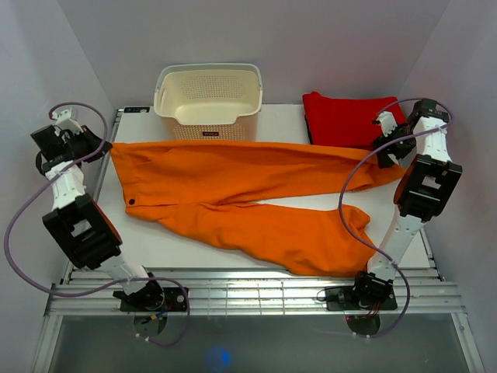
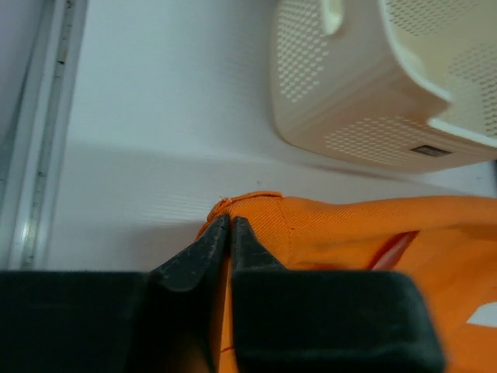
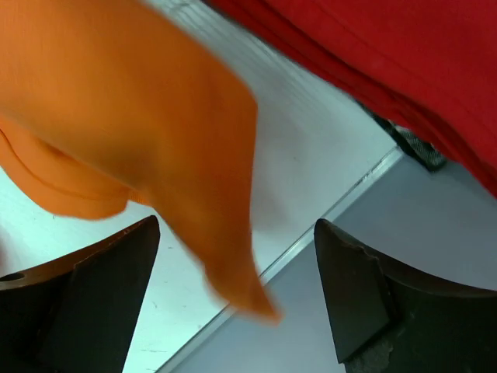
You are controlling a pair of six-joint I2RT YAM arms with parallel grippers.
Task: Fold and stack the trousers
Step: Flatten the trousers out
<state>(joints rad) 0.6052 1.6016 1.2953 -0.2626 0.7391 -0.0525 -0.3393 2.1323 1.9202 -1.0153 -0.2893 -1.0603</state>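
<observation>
White table (image 1: 281, 116) under grey walls. At the frame's left, the left gripper (image 2: 231, 221) has its fingers pressed nearly together on the waistband corner of the trousers (image 1: 233, 183), which sprawl across the middle. A cream basket (image 1: 208, 101) sits top centre and a red folded cloth (image 1: 342, 120) upper right. The right gripper (image 3: 237, 225) stands apart, a leg end loose between its fingers.

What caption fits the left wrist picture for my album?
Left claw pinching a corner of the orange trousers near a cream basket.
</observation>
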